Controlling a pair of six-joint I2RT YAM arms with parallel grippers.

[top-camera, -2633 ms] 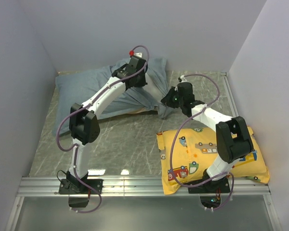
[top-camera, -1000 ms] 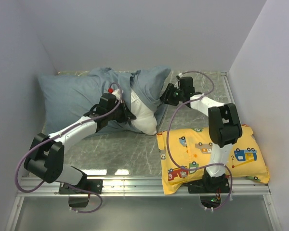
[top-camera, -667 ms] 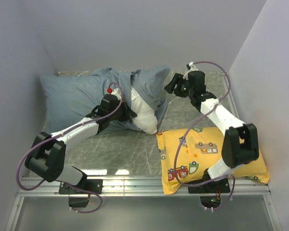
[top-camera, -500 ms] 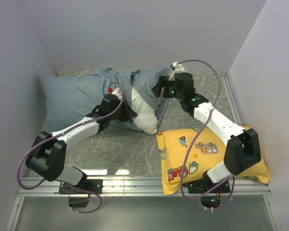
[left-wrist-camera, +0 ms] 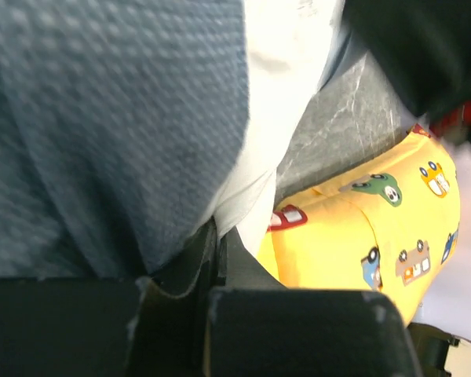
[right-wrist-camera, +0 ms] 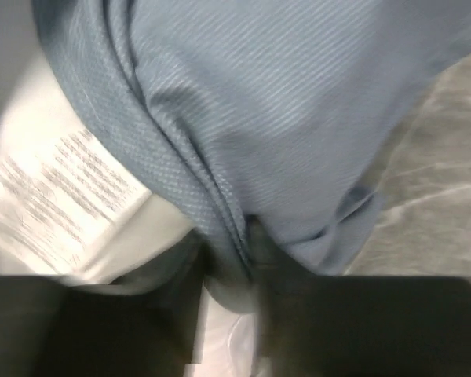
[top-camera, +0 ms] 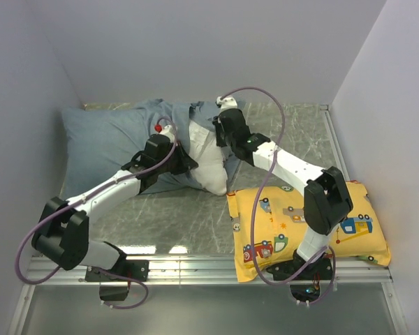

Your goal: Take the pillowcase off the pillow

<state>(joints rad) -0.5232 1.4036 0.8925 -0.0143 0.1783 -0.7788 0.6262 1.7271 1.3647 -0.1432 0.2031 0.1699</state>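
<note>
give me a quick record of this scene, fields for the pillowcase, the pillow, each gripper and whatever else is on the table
pillowcase: blue-grey, covering most of the pillow, bunched at its open right end
pillow: white, one end bared at the opening
left gripper: shut on the pillowcase edge, beside the bared white end
right gripper: shut on a gathered fold of the pillowcase
other: yellow vehicle-print pillow, near right, not gripped
table: grey marbled top
task state: pillowcase not yet off
</note>
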